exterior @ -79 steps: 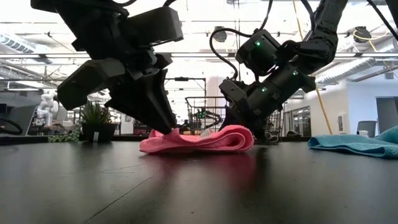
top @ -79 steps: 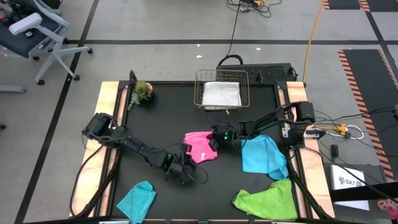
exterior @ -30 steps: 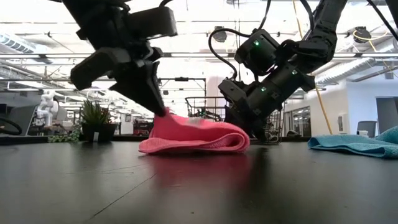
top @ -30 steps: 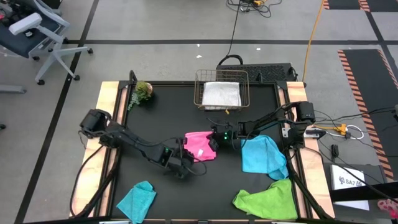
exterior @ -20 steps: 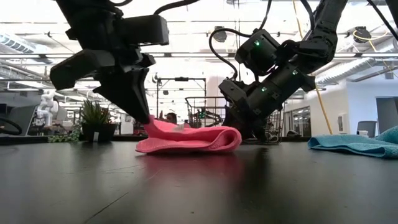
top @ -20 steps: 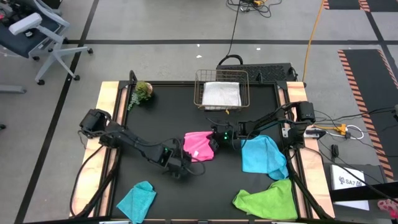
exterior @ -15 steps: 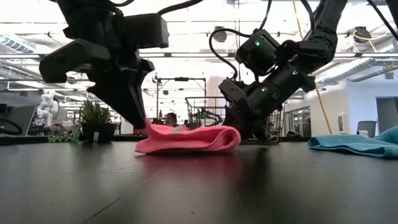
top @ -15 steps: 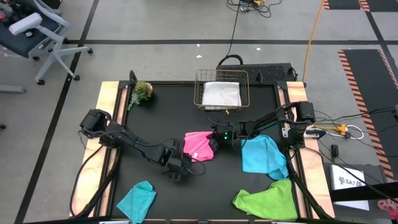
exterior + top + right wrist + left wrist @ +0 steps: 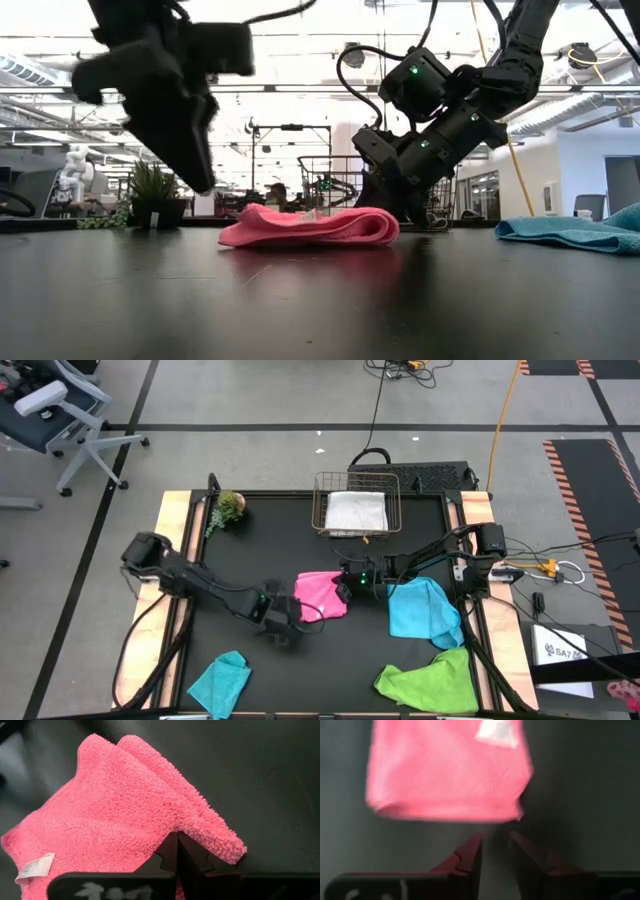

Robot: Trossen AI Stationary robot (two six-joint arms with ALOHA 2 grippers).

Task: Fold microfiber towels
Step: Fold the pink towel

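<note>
The hot pink towel (image 9: 320, 596) lies folded and flat on the black table (image 9: 250, 550); it also shows in the low view (image 9: 310, 227). My left gripper (image 9: 495, 846) hovers just off the towel's left edge (image 9: 200, 180), open, with nothing between its fingers. My right gripper (image 9: 177, 840) is shut at the towel's right side (image 9: 343, 584). The sky blue towel (image 9: 425, 610), lime green towel (image 9: 430, 680) and teal towel (image 9: 220, 680) lie crumpled on the table. The white towel (image 9: 355, 510) rests folded in a wire basket. My right gripper meets the pink towel's upper layer (image 9: 165, 827) a little in from its right edge, with its shut fingertips. It comes slanting down from the table's right. The cloth draws in toward the tips; whether they pinch a fold or only press on it, I cannot tell. The towel lies on the table.
The wire basket (image 9: 322, 500) stands at the far middle of the table. A small green plant (image 9: 230, 508) stands at the far left corner. Bare black table shows between the pink towel and the near edge.
My left gripper has opened and let go of the pink towel's left edge. It has then risen and drawn back toward the table's left, rolling as it went. The raised left edge has dropped, so the towel now lies flatter.
</note>
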